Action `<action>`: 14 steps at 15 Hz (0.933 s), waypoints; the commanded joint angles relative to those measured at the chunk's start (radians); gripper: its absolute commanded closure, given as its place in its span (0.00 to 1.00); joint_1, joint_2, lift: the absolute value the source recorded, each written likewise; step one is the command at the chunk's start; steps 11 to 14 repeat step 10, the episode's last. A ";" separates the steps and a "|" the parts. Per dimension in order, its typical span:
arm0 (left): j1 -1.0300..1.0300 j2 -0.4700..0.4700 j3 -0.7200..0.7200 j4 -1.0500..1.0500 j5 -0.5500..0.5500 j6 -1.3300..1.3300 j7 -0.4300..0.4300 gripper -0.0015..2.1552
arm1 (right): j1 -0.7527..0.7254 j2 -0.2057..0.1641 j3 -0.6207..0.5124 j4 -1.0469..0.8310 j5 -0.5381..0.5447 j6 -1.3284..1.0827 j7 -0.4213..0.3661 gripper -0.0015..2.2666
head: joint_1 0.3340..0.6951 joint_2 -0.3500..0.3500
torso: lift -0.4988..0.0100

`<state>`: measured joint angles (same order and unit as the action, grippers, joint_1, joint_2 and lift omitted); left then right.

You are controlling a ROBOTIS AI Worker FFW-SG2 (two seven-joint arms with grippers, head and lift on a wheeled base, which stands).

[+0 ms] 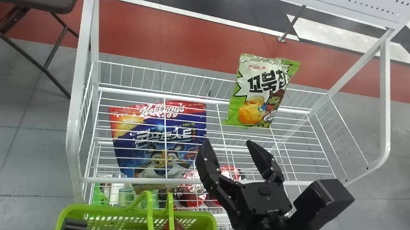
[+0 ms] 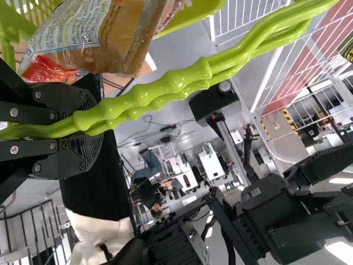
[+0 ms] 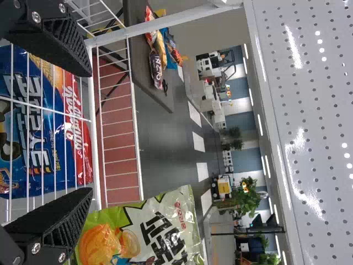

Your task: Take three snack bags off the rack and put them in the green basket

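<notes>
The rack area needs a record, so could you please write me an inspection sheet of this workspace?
Surface: white wire rack, its top shelf holding a green-and-white snack bag
Job's things: blue bag seen through the shelf wires; green basket with at least one bag in it
Clutter: several packs on a dark table
Grippers: left gripper shut on the basket's handles; right gripper open over the rack
Cables: some loose on the floor behind
Surroundings: desks and a potted plant in the background
</notes>
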<state>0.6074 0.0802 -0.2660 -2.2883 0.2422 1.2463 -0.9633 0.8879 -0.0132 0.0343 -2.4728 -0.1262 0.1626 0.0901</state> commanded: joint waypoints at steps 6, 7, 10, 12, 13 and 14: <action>0.002 -0.002 0.001 0.001 0.000 -0.008 0.003 0.70 | -0.003 -0.001 -0.010 0.000 -0.004 0.002 0.011 0.03 | 1.00 0.00 | 0.93; 0.002 -0.002 0.001 0.001 0.000 -0.008 0.002 0.70 | -0.003 -0.001 -0.010 0.000 -0.004 0.002 0.011 0.03 | 1.00 0.00 | 0.93; 0.002 0.000 0.001 0.000 -0.001 -0.008 0.002 0.70 | -0.003 -0.001 -0.010 0.000 -0.006 0.002 0.017 0.03 | 1.00 0.00 | 0.93; 0.002 0.000 0.001 0.000 -0.001 -0.008 0.002 0.70 | -0.003 -0.001 -0.010 0.000 -0.006 0.002 0.017 0.03 | 1.00 0.00 | 0.93; 0.002 0.000 0.001 0.000 -0.001 -0.008 0.002 0.70 | -0.003 -0.001 -0.010 0.000 -0.006 0.002 0.017 0.03 | 1.00 0.00 | 0.93; 0.002 0.000 0.001 0.000 -0.001 -0.008 0.002 0.70 | -0.003 -0.001 -0.010 0.000 -0.006 0.002 0.017 0.03 | 1.00 0.00 | 0.93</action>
